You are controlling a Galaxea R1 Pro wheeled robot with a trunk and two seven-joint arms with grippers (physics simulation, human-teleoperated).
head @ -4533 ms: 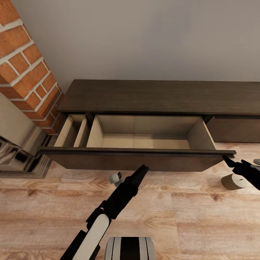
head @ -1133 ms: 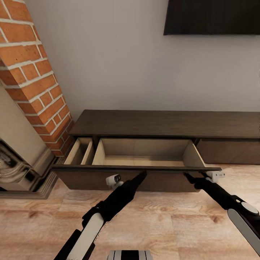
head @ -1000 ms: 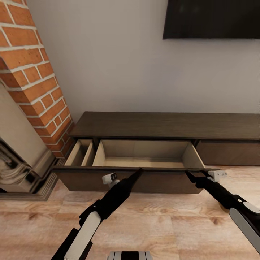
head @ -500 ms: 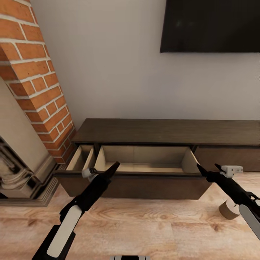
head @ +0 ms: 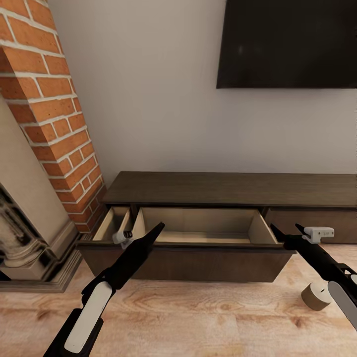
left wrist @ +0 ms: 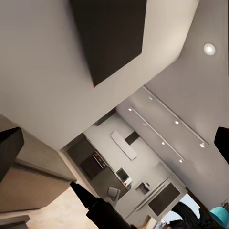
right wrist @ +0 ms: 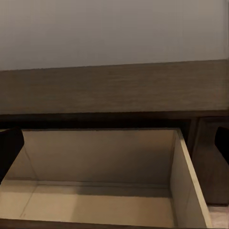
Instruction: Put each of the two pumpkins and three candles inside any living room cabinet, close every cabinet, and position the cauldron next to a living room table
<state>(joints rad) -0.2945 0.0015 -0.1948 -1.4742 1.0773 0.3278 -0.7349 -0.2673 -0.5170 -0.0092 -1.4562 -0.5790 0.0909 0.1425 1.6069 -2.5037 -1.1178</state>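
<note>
The long dark brown cabinet point(head: 228, 188) stands against the wall with its wide drawer point(head: 198, 233) pulled out. The drawer's pale beige inside point(right wrist: 95, 191) holds nothing. A narrow compartment point(head: 113, 223) beside it is also open. My left gripper point(head: 157, 229) hovers open over the drawer's front edge near its left end, fingers spread wide point(left wrist: 115, 145). My right gripper point(head: 285, 231) is open at the drawer's right corner and faces into the drawer point(right wrist: 116, 143). One beige candle point(head: 316, 296) stands upright on the floor to the right, below my right arm.
A brick chimney point(head: 44, 114) and an ornate beige fireplace point(head: 20, 238) stand at the left, close to the cabinet's end. A black TV point(head: 287, 44) hangs on the wall above. Wooden floor point(head: 198, 317) stretches in front of the drawer.
The view has lifted and pulled back, so more wall and TV show. My left gripper slid left along the drawer front and my right gripper moved to its right corner. The candle came into view.
</note>
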